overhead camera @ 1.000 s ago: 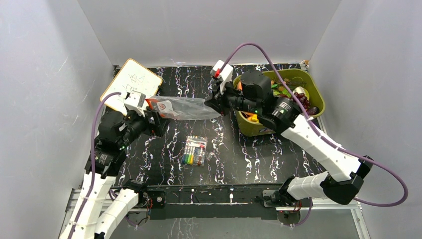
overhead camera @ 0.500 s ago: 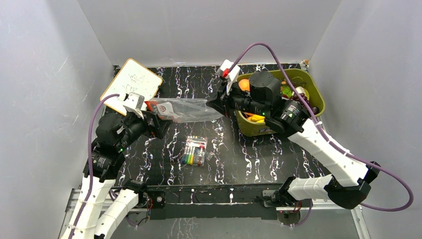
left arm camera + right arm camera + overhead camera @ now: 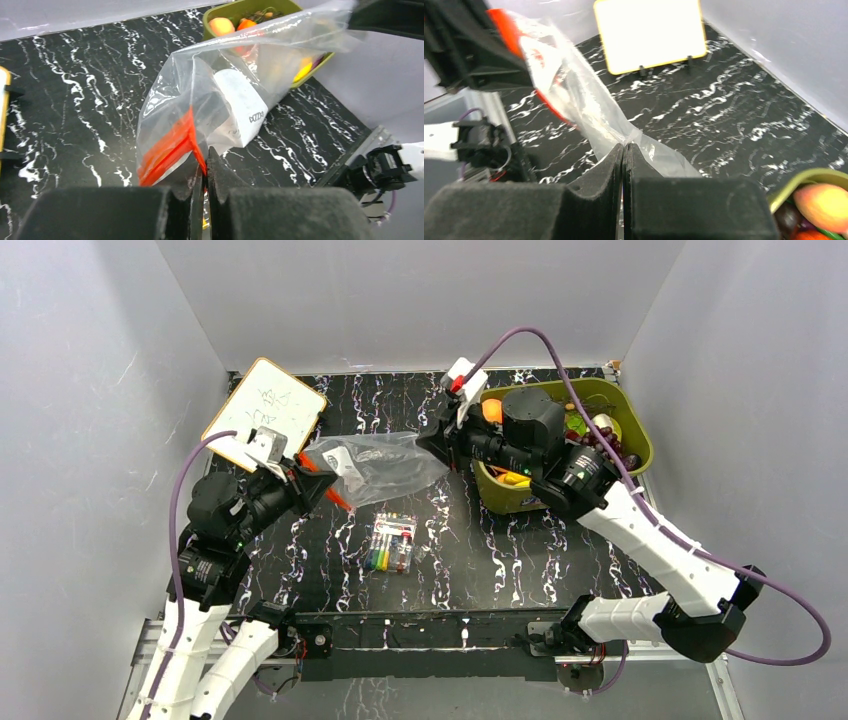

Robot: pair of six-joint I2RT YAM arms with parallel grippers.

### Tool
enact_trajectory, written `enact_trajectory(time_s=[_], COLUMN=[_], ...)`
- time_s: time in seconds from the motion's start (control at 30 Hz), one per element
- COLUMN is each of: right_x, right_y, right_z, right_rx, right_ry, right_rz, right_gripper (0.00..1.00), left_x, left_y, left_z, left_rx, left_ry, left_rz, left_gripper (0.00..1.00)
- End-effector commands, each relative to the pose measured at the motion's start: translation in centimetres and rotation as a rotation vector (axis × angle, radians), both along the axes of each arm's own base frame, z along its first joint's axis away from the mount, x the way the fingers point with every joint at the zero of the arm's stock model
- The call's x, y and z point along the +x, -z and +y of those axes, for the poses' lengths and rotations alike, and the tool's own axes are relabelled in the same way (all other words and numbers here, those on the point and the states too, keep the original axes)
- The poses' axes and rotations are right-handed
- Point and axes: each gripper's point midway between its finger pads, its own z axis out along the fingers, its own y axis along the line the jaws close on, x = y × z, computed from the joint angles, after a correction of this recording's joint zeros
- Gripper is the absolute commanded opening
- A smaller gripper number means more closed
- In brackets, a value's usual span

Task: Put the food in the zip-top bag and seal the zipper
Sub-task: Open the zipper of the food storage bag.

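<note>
Clear zip-top bag hangs stretched, seemingly empty, its red-orange zipper leftward; food lies in green bin.

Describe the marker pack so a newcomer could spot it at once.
On the black marbled table, look at the middle, just on the near side of the clear bag. The marker pack lies flat there alone, the only thing showing a row of many-coloured sticks.
</note>
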Motion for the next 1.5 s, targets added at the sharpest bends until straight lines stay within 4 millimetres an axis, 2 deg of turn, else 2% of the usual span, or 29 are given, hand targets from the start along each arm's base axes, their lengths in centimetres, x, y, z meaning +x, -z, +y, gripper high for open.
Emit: enact_trajectory(time_s=[0.0, 0.03, 0.13, 0.23, 0.3, 0.57, 0.63, 0.73, 0.93, 1.03, 1.17, 1.33, 1.47], right_x=[4.1, 5.3, 7.2, 7.3, 6.8, 6.0, 5.6, 4.3, 1.4, -0.4, -1.5, -2.0, -1.1], right_y=[-2.3, -1.9, -1.2, -0.1, 0.2, 1.3, 1.5, 2.1, 2.9, 3.9, 5.4, 7.4, 9.0], right_z=[-1.7, -2.3, -3.8, -4.2, -4.0, -2.9, -1.8, 1.0, 6.2, 8.9, 11.4, 13.2, 13.0], right_rx=[0.072, 0.063, 0.074, 0.1, 0.143, 0.254, 0.276, 0.292, 0.283, 0.248, 0.2, 0.117, 0.07], right_ry=[0.236, 0.312, 0.471, 0.527, 0.529, 0.53, 0.494, 0.409, 0.289, 0.242, 0.225, 0.246, 0.308], right_rz=[-0.072, -0.068, -0.026, 0.054, 0.115, 0.254, 0.279, 0.297, 0.231, 0.205, 0.175, 0.147, 0.124], right_gripper=[0.0, 0.01, 0.34, 0.55, 0.6, 0.57, 0.57, 0.56, 0.55, 0.55, 0.55, 0.56, 0.56], left_x=[-0.9, -0.9, -0.5, 0.2, 0.8, 3.4, 3.6, 4.1, 4.0, 4.0, 4.0, 3.8, 3.7], left_y=[-2.2, -2.4, -2.7, -2.8, -2.7, -0.9, -0.6, 0.1, 0.3, 0.5, 0.7, 0.9, 0.8], left_z=[-1.6, -1.7, -1.9, -1.6, -1.3, 1.2, 1.8, 2.9, 2.0, 1.4, 1.0, 0.8, 0.8], left_rx=[-0.101, -0.121, -0.181, -0.23, -0.266, -0.377, -0.404, -0.464, -0.544, -0.564, -0.569, -0.581, -0.597], left_ry=[0.085, 0.088, 0.069, 0.019, -0.034, -0.28, -0.332, -0.436, -0.436, -0.423, -0.419, -0.421, -0.42], left_rz=[-0.03, -0.022, 0.011, 0.049, 0.09, 0.192, 0.213, 0.278, 0.384, 0.435, 0.485, 0.509, 0.515], left_gripper=[0.0, 0.0, 0.0, 0.0, 0.0, 0.0, 0.0, 0.0, 0.0, 0.0, 0.0, 0.0, 0.0])
